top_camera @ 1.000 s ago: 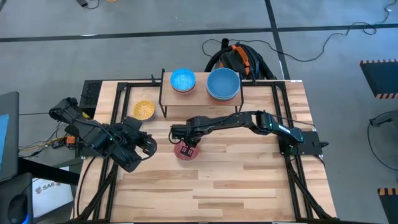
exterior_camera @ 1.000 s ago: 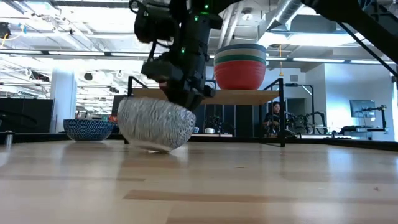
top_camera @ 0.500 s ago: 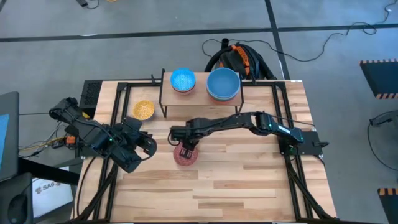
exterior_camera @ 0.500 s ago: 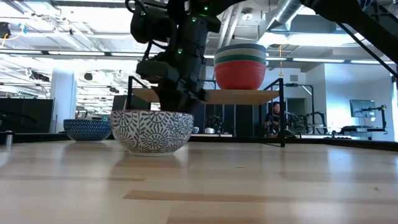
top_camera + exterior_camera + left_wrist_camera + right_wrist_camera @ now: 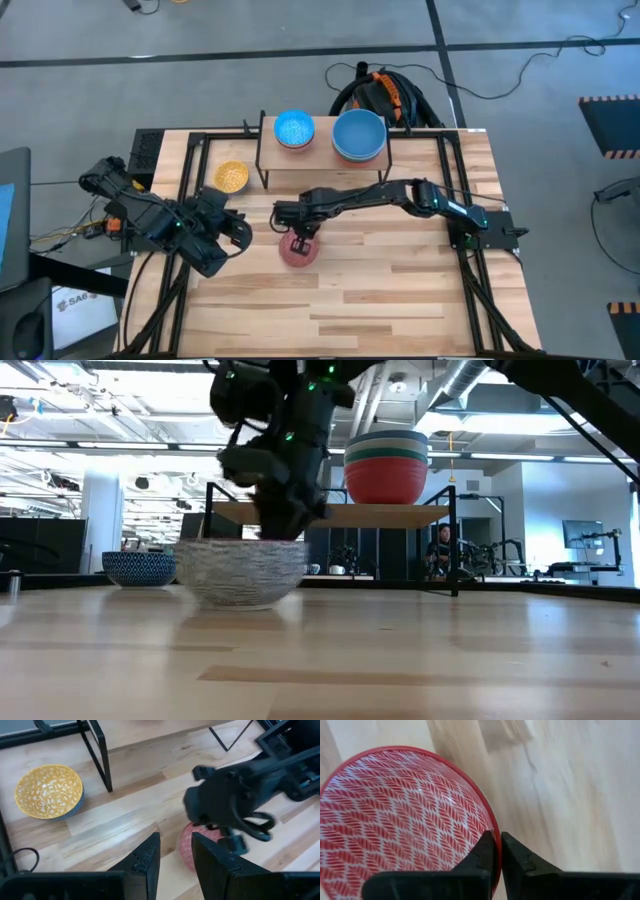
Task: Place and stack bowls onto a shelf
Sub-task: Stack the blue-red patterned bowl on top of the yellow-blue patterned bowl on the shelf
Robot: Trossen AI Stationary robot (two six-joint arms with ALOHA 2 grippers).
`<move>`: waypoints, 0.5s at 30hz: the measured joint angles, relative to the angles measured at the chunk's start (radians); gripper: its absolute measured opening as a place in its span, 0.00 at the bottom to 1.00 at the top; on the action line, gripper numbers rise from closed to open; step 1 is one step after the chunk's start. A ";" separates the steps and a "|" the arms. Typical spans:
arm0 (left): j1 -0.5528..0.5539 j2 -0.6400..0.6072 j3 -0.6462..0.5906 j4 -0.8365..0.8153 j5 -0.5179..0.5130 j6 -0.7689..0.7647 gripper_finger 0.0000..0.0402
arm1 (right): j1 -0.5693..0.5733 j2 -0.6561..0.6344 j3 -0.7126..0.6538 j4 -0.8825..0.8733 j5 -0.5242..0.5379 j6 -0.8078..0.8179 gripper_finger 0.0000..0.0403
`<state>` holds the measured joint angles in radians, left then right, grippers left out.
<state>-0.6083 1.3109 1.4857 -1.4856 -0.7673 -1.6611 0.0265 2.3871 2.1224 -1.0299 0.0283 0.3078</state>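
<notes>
Right tool (image 5: 495, 851) pinched shut on the red bowl's (image 5: 298, 249) rim, mid-worktop. Lift straight, keep it level to the shelf (image 5: 322, 157). Left tool (image 5: 172, 855) part-open, empty.

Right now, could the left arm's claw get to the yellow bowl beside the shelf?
Probably yes. The yellow bowl sits on bare table close to the left claw, with nothing between them; the shelf leg stands just beside it.

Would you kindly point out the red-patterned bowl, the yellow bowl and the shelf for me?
red-patterned bowl (image 5: 395, 810): right wrist view, on its patterned inside.
yellow bowl (image 5: 231, 177): high view, on its inside centre.
shelf (image 5: 320, 155): high view, on bare board between the bowls.
</notes>
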 joint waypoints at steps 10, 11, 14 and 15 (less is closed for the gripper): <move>0.013 0.050 -0.130 0.157 0.080 0.152 0.24 | 0.024 -0.151 0.075 -0.229 0.141 -0.045 0.09; 0.015 0.048 -0.160 0.203 0.080 0.158 0.24 | 0.031 -0.180 0.072 -0.237 0.170 -0.047 0.09; 0.020 0.051 -0.250 0.371 0.057 0.170 0.24 | 0.048 -0.260 0.061 -0.261 0.242 -0.048 0.09; 0.027 0.051 -0.270 0.428 0.037 0.188 0.24 | 0.048 -0.284 0.061 -0.261 0.265 -0.047 0.09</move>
<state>-0.5818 1.3624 1.2154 -1.0578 -0.7308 -1.4736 0.0750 2.1035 2.1830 -1.2906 0.2934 0.2608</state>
